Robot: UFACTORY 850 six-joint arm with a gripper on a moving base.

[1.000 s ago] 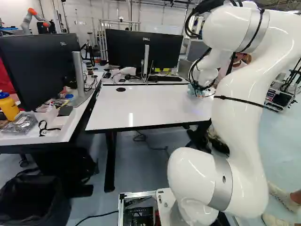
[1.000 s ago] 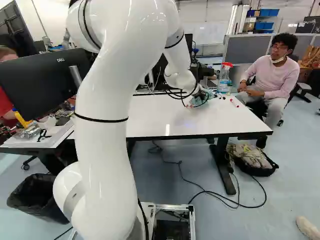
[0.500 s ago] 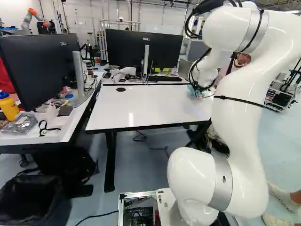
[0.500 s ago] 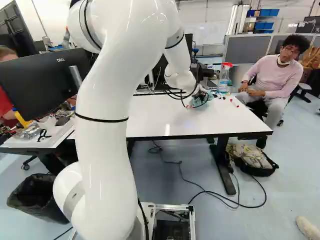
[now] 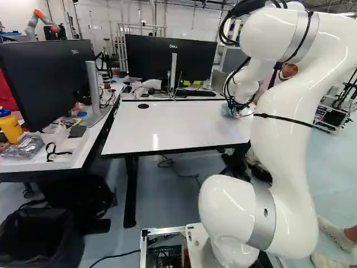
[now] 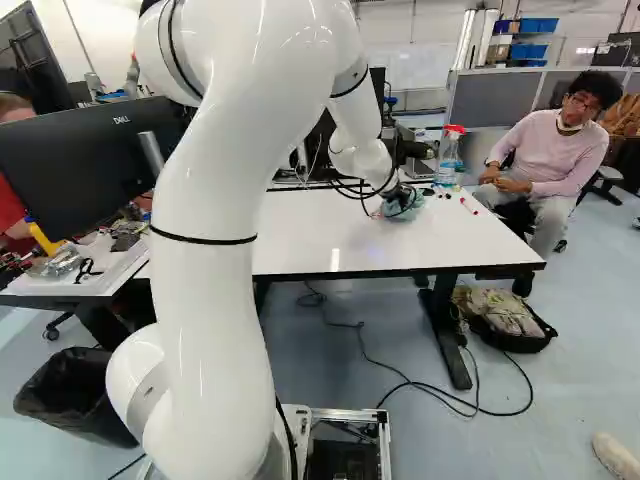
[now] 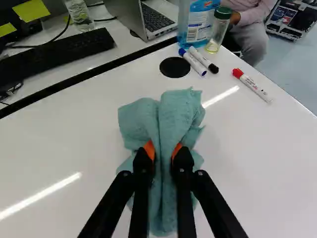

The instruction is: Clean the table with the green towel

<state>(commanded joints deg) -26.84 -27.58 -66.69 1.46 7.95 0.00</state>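
Observation:
At the far right part of the white table (image 5: 178,125), my gripper (image 6: 402,192) is low over the top. In the wrist view the gripper (image 7: 163,151) is shut on the green towel (image 7: 171,116), pinching a fold of it between its orange pads. The crumpled cloth spreads ahead of and under the fingers and lies on the glossy surface. The towel (image 6: 405,208) also shows below the gripper in the right base view.
Ahead of the towel are a blue marker (image 7: 192,61), a black marker (image 7: 204,60), a red marker (image 7: 251,85), a spray bottle (image 7: 196,22) and a small jar (image 7: 218,29). A laptop (image 7: 148,17) and keyboard (image 7: 57,55) stand beyond the table's edge. Another robot (image 5: 40,22) stands far back.
My gripper, with the towel in it, has shifted slightly nearer to the base over the tabletop. The base has not moved.

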